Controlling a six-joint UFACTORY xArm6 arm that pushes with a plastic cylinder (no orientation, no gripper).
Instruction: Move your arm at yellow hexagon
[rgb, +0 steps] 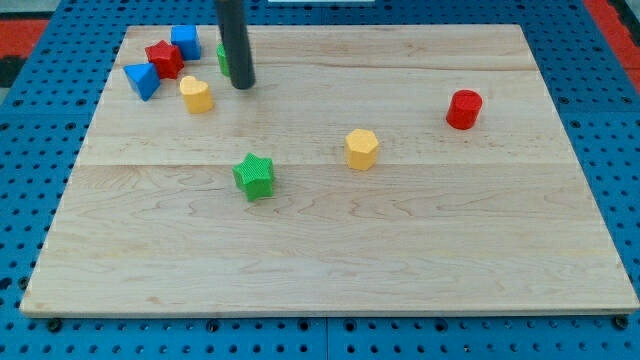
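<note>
The yellow hexagon lies on the wooden board, a little right of the view's middle. My tip is near the view's top left, well to the left of and above the hexagon. It stands just right of another yellow block and in front of a green block, which the rod partly hides.
A green star lies left of the hexagon. A red cylinder lies at the right. A red star, a blue cube and a blue triangular block cluster at the top left corner.
</note>
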